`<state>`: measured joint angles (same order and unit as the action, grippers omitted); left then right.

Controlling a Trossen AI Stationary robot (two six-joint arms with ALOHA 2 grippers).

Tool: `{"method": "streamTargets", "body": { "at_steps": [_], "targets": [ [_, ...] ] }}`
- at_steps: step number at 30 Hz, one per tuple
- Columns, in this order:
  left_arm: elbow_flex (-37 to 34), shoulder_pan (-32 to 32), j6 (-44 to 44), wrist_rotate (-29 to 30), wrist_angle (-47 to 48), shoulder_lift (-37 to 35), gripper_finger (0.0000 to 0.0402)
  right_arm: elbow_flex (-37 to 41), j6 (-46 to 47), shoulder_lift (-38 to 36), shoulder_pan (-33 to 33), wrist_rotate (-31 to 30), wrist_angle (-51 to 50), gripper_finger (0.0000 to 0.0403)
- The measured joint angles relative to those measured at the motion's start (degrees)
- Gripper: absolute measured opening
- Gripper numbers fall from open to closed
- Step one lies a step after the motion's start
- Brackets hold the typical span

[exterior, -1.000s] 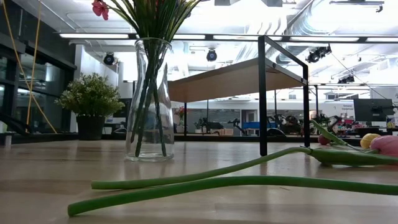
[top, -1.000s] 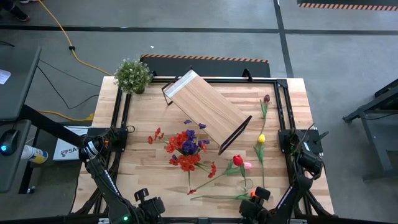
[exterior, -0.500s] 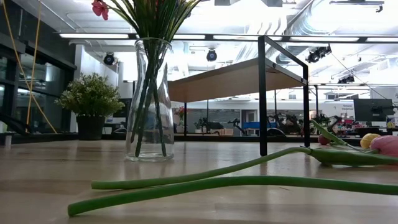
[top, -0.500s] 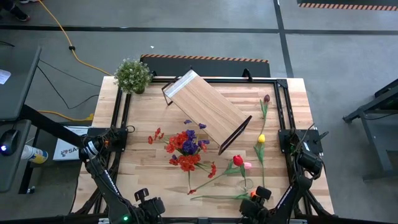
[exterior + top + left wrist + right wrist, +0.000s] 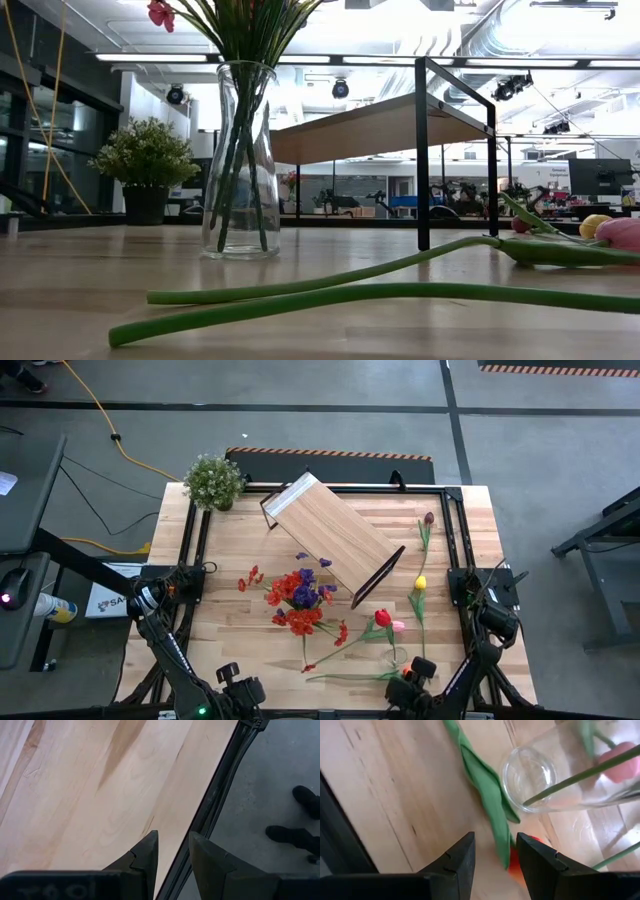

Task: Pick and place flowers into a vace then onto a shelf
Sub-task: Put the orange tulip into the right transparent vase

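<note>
A clear glass vase point(image 5: 240, 160) stands on its base in the middle of the table, holding red and purple flowers point(image 5: 300, 598). The light-wood shelf point(image 5: 330, 538) stands behind it on black legs. Loose tulips lie flat at the right: maroon point(image 5: 428, 518), yellow point(image 5: 420, 582), red point(image 5: 382, 617) and pink point(image 5: 398, 626). Long green stems point(image 5: 330, 292) lie near the front edge. My right gripper point(image 5: 495, 836) is open above an orange tulip head point(image 5: 516, 862) and its leaf point(image 5: 487, 790), without visible contact. My left gripper point(image 5: 172, 836) is open over bare wood at the table's front left.
A bushy potted plant point(image 5: 213, 480) stands at the far left corner. A black metal frame point(image 5: 452, 540) runs along the table's edges. In the left wrist view the table edge and a person's dark shoes point(image 5: 300, 820) on the floor show.
</note>
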<state>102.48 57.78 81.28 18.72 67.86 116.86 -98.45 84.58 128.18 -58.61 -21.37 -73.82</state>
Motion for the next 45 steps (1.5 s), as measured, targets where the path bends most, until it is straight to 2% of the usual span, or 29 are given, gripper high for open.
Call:
{"method": "streamTargets", "body": {
  "at_steps": [20, 26, 37, 41, 45],
  "targets": [
    [0.0, 0.0, 0.2, 0.0, -0.5, 0.0, 0.0145, 0.3, -1.1, 0.0, 0.5, -2.4, -0.5, 0.0135],
    [0.0, 0.0, 0.2, -0.1, -0.6, 0.0, 0.0145, 4.5, -0.8, -0.1, 0.5, 0.7, 3.5, 0.0135],
    [0.0, 0.0, 0.1, -0.1, -0.4, 0.0, 0.0145, 4.7, -0.6, -0.2, 0.5, 0.2, 3.5, 0.0134],
    [0.0, 0.0, 0.0, -0.1, -0.4, 0.0, 0.0145, 4.7, -0.4, -0.2, 0.5, 0.9, 3.6, 0.0116],
    [0.0, 0.0, 0.0, -0.1, -0.4, 0.0, 0.0145, 4.7, 0.0, -0.2, 0.5, 1.8, 3.8, 0.0079]
  ]
}}
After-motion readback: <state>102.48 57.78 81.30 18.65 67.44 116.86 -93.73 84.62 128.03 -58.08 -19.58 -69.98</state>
